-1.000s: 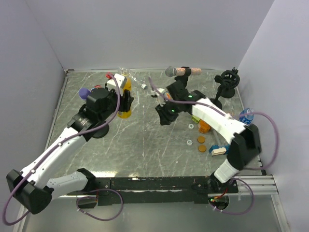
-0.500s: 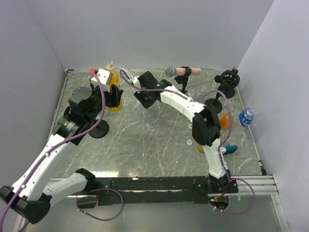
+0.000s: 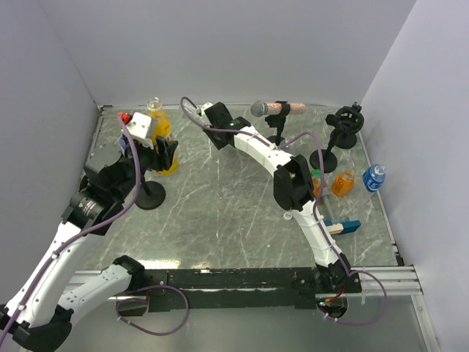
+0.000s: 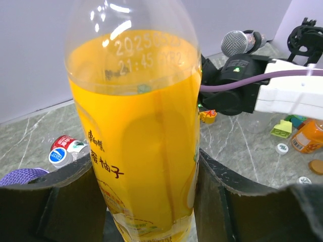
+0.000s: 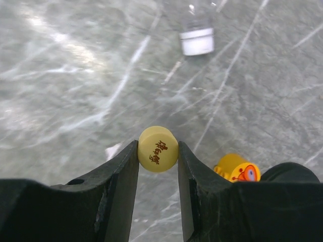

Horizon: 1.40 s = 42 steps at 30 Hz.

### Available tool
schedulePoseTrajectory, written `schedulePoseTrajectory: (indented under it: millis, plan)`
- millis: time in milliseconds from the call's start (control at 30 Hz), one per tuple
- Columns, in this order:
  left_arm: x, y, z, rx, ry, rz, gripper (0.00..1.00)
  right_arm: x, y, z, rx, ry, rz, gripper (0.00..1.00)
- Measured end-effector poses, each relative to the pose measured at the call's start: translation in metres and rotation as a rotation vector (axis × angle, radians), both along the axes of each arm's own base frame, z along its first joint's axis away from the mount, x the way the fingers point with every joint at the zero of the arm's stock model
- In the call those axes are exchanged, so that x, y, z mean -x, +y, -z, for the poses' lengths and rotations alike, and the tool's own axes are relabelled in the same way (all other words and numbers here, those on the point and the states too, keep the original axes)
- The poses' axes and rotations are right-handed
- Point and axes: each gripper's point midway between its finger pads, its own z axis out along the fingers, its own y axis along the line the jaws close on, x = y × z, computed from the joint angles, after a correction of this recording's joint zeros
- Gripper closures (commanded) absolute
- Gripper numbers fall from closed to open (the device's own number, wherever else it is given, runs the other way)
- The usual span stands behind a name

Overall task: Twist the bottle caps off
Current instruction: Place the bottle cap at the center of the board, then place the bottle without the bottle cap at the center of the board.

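Left pincer (image 3: 164, 152) grasps the juice bottle (image 4: 136, 126) low on its body, jaws clenched on either side. The bottle is held upright in the air, well above the left of the table (image 3: 220, 213), long axis vertical, its thin clear plastic smooth and round-shouldered over orange liquid. To its right, apart from the neck, we see the right pincer (image 5: 158, 152) clenched on a bottle cap (image 5: 157, 145). It is a short pale-yellow plastic cylinder with red print on its flat top, held above the grey veined surface. We judge this cap off. The blue-labelled bottle (image 3: 374, 177), upright at the far right, sits nearer the right pincer.
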Motion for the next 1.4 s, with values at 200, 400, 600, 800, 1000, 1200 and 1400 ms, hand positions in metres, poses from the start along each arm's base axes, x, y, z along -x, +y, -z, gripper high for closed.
schedulePoseTrajectory:
  millis: [200, 400, 600, 800, 1000, 1200, 1400]
  plan:
    - [0.006, -0.002, -0.004, 0.008, -0.013, 0.026, 0.95, -0.018, -0.014, 0.021, 0.036, -0.014, 0.036, 0.54]
    - [0.008, -0.005, 0.000, 0.001, 0.004, 0.048, 0.95, -0.022, -0.020, 0.036, 0.063, -0.004, 0.039, 0.41]
    - [0.012, -0.007, 0.007, -0.007, 0.030, 0.067, 0.95, -0.012, -0.013, 0.040, 0.024, 0.029, -0.004, 0.38]
    - [0.017, -0.005, 0.009, -0.010, 0.044, 0.071, 0.96, 0.041, -0.011, 0.029, -0.070, 0.177, -0.098, 0.38]
    - [0.025, -0.003, -0.001, -0.008, 0.040, 0.083, 0.96, 0.116, -0.017, -0.044, -0.222, 0.231, -0.266, 0.39]
    - [0.033, -0.009, -0.005, 0.017, 0.030, 0.127, 0.96, 0.204, -0.027, -0.090, -0.326, 0.307, -0.538, 0.41]
    - [0.016, -0.032, 0.012, 0.037, 0.062, 0.191, 0.96, 0.296, -0.068, -0.070, -0.306, 0.483, -0.745, 0.41]
